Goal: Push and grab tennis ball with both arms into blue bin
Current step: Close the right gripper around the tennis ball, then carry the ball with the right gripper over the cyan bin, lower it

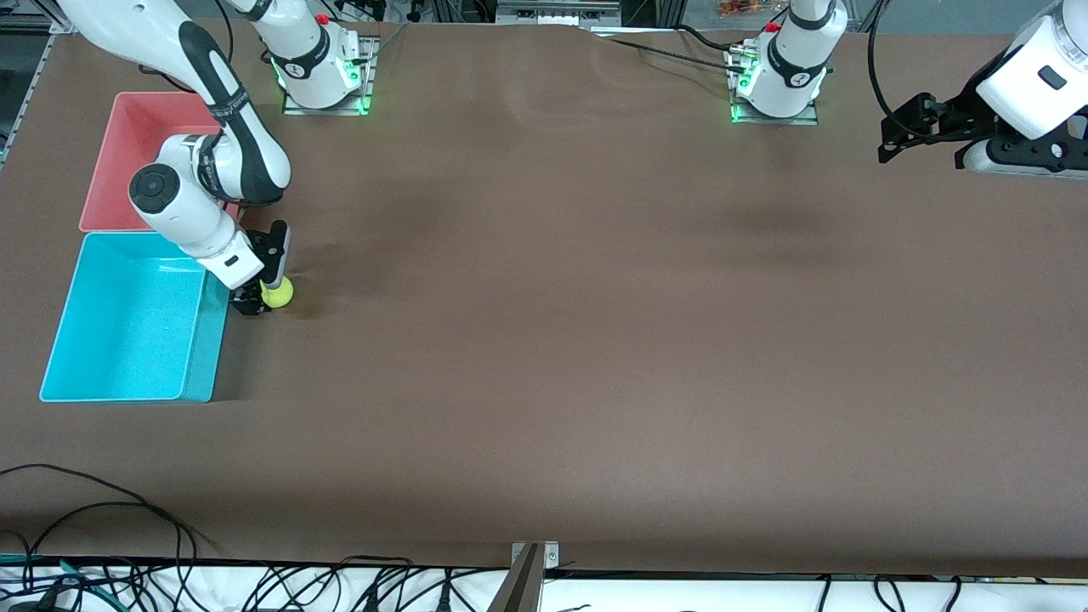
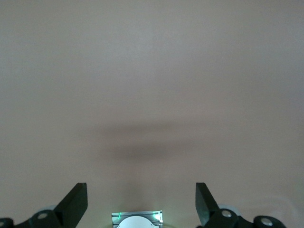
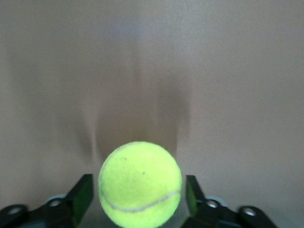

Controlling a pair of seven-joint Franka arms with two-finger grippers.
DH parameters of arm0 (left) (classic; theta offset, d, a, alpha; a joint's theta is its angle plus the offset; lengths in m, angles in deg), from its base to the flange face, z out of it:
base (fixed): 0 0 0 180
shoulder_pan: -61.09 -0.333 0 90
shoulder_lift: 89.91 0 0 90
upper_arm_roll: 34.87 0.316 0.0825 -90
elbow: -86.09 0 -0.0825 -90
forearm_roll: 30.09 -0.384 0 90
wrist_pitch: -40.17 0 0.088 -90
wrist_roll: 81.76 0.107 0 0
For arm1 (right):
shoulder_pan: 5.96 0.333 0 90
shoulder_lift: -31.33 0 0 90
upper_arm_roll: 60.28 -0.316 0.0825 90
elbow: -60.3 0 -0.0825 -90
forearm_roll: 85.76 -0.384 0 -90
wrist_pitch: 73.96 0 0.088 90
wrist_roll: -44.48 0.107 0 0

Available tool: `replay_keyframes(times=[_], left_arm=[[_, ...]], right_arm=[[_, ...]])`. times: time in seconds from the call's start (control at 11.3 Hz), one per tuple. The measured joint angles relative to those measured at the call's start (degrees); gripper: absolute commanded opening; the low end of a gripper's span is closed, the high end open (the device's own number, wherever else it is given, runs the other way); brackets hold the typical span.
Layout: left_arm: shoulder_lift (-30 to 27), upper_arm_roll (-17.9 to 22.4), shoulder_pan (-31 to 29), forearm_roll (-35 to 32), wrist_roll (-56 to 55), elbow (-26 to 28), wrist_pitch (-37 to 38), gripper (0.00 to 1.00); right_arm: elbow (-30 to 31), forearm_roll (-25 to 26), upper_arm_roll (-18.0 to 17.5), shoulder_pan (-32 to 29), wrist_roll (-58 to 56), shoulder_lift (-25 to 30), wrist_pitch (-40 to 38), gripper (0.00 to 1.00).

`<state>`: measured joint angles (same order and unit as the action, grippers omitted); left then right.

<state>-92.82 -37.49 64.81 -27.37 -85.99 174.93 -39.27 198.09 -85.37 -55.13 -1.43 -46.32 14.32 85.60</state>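
your right gripper is down at the tennis ball, which sits on the brown table just beside the blue bin. its fingers flank the ball with slim gaps, not clamped. a round ball has no long axis; the seam curves low across it. the left gripper waits spread wide and empty. cables trail along the table's front edge.

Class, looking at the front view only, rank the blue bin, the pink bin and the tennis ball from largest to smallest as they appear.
1. Blue bin and pink bin: the blue one is larger; the right arm hides part of the pink one.
2. Tennis ball: clearly smallest, between the right gripper's fingers.
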Motion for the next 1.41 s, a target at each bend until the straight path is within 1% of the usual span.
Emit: replay_keyframes(times=[0.09, 0.18, 0.26, 0.35, 0.44, 0.62, 0.79, 0.88, 1.06, 1.15, 1.23, 1.41], left_arm=[[0.0, 0.0, 0.0, 0.0, 0.0, 0.0, 0.0, 1.00], [0.0, 0.0, 0.0, 0.0, 0.0, 0.0, 0.0, 1.00], [0.0, 0.0, 0.0, 0.0, 0.0, 0.0, 0.0, 1.00], [0.0, 0.0, 0.0, 0.0, 0.0, 0.0, 0.0, 1.00], [0.0, 0.0, 0.0, 0.0, 0.0, 0.0, 0.0, 1.00], [0.1, 0.0, 0.0, 0.0, 0.0, -0.1, 0.0, 1.00], [0.1, 0.0, 0.0, 0.0, 0.0, -0.2, 0.0, 1.00], [0.1, 0.0, 0.0, 0.0, 0.0, -0.2, 0.0, 1.00], [0.2, 0.0, 0.0, 0.0, 0.0, -0.3, 0.0, 1.00], [0.2, -0.1, 0.0, 0.0, 0.0, -0.3, 0.0, 1.00], [0.2, 0.0, 0.0, 0.0, -0.1, -0.3, 0.0, 1.00], [0.2, 0.2, -0.2, 0.0, -0.1, -0.9, 0.0, 1.00]], right_arm=[[0.0, 0.0, -0.3, 0.0, 0.0, 0.0, 0.0, 0.39], [0.0, 0.0, -0.4, 0.1, 0.1, 0.0, 0.0, 0.25], [0.0, 0.0, -0.4, 0.0, 0.1, 0.1, 0.0, 0.16], [0.0, 0.0, -0.4, 0.0, 0.1, 0.1, 0.0, 0.14], [0.0, 0.0, -0.4, 0.0, 0.1, 0.1, 0.0, 0.06], [-0.6, 0.0, -0.4, 0.0, 0.4, 0.6, -1.9, 0.05], [-2.9, 0.0, -0.7, 0.1, 1.5, 2.5, -8.4, 0.05], [-5.7, 0.0, -0.9, 0.1, 1.7, 3.7, -14.6, 0.05], [-13.3, 0.0, -0.7, 0.0, 1.7, 5.5, -28.8, 0.05], [-16.1, 0.0, -0.3, 0.0, 1.8, 6.1, -33.1, 0.05], [-17.8, 0.0, 0.6, -0.1, 1.8, 6.7, -35.3, 0.05], [-18.5, 0.0, 4.5, -0.1, 1.2, 7.1, -37.4, 0.05]])
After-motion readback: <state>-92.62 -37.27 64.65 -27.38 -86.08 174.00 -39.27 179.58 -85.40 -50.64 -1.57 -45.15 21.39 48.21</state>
